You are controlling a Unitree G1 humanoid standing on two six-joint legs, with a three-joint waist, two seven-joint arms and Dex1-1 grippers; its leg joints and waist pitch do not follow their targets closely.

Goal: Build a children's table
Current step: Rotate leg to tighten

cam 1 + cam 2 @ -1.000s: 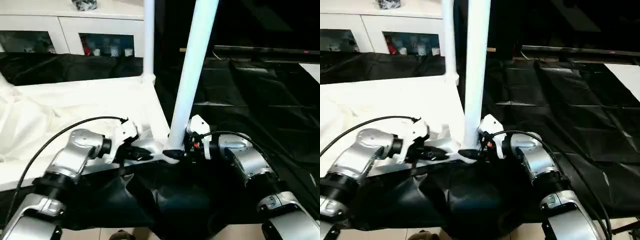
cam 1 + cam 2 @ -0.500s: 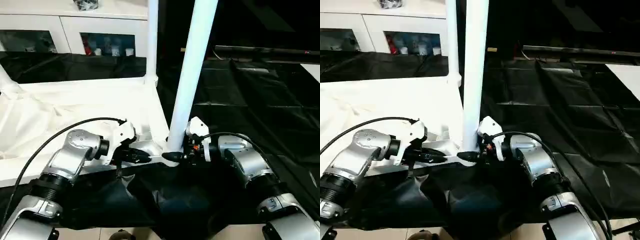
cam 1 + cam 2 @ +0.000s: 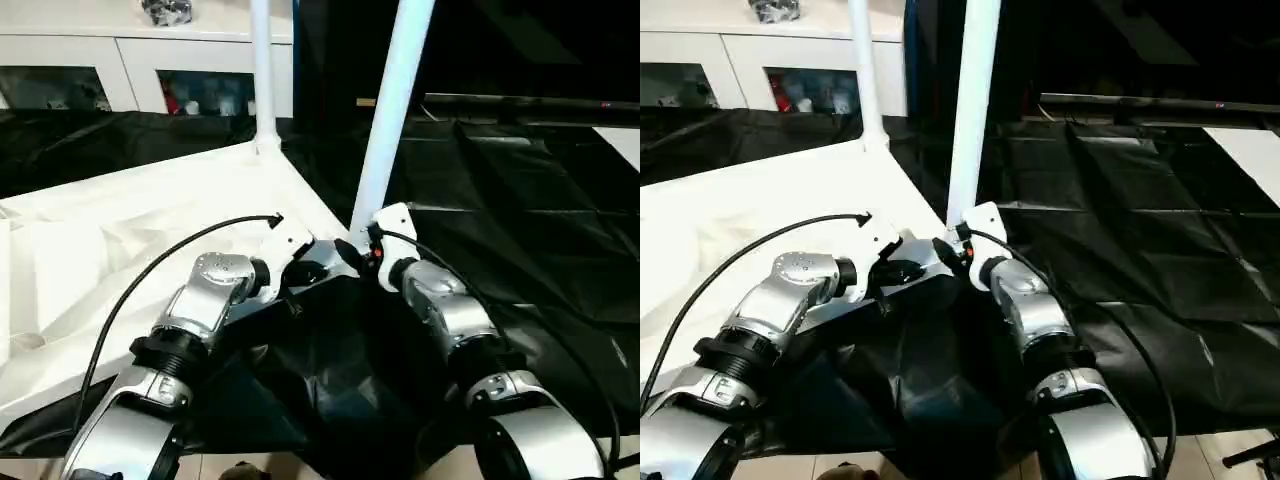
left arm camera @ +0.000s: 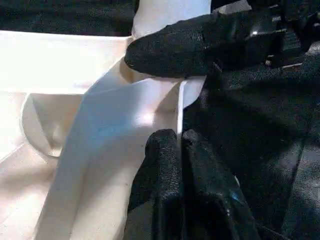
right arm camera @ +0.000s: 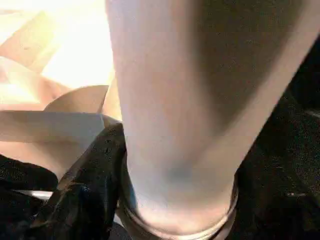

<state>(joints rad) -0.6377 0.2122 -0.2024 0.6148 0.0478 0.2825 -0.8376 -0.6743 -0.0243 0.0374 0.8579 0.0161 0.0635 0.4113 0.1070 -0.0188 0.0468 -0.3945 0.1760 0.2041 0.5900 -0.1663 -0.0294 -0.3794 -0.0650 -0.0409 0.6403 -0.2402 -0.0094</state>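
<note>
Here L end effector (image 4: 177, 150) pinches tabletop (image 3: 150, 215) edge.

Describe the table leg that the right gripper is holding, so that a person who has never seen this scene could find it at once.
Start from the white table top lying upside down on black sheeting. Two white legs rise from it. The held leg stands at the near corner, with the right gripper around its base; it looks thicker and leans slightly, unlike the thinner far leg before the cabinet.
</note>
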